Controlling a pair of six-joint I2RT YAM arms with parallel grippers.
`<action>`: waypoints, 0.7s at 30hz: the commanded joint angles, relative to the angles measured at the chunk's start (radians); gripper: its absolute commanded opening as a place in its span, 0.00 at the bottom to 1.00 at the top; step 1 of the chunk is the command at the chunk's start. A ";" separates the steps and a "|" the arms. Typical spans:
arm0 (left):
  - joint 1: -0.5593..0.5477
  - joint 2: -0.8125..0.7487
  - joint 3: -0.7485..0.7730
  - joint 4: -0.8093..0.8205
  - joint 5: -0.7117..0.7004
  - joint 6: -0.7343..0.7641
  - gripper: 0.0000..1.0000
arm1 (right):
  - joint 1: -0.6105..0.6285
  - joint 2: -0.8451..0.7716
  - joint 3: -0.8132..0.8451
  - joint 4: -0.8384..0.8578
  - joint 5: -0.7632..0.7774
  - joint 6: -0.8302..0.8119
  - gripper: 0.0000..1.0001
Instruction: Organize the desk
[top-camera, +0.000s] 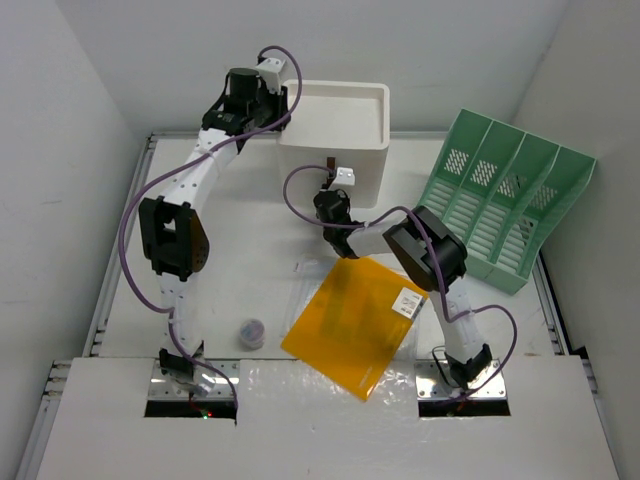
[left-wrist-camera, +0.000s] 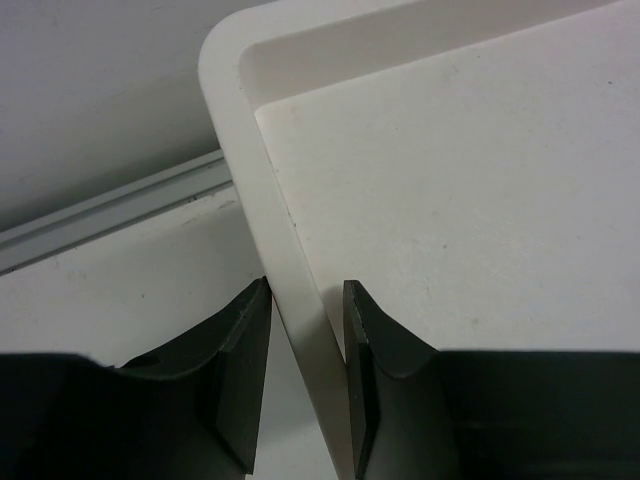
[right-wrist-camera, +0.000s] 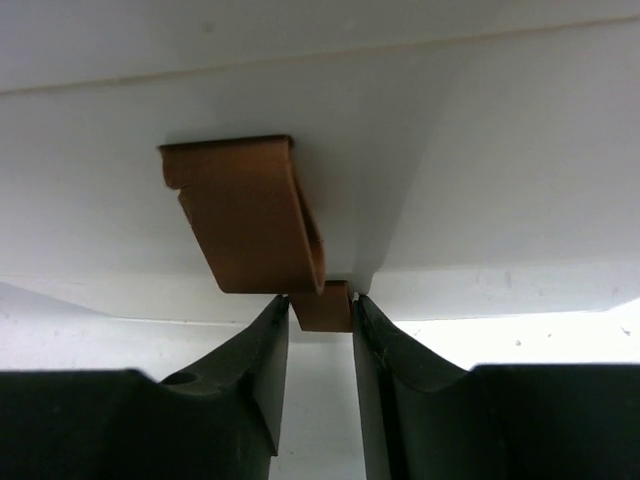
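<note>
The desk (top-camera: 240, 280) is a white tabletop with a thin metal rim. At its back stands a white drawer box (top-camera: 335, 125). My left gripper (top-camera: 283, 100) is at the box's top left corner. In the left wrist view it (left-wrist-camera: 307, 295) is shut on the box's raised rim (left-wrist-camera: 300, 300), one finger on each side. My right gripper (top-camera: 328, 180) is at the box's front face. In the right wrist view it (right-wrist-camera: 320, 305) is closing on the lower tab of a brown strap handle (right-wrist-camera: 250, 210), and both fingertips touch the tab.
An orange folder (top-camera: 355, 320) with a white label (top-camera: 407, 303) lies near the front, partly over a clear plastic sleeve (top-camera: 310, 285). A small round purple-topped thing (top-camera: 252, 331) sits left of the folder. A green slotted file rack (top-camera: 505, 195) stands at the right edge.
</note>
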 joint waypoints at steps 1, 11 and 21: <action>-0.023 -0.004 -0.036 -0.122 0.153 0.012 0.00 | -0.024 0.013 0.087 0.118 0.067 0.035 0.30; -0.023 -0.006 -0.044 -0.124 0.149 0.024 0.00 | -0.024 0.001 0.068 0.153 0.055 -0.028 0.00; -0.006 -0.007 -0.044 -0.084 0.084 -0.047 0.00 | 0.051 -0.166 -0.247 0.336 -0.063 -0.050 0.00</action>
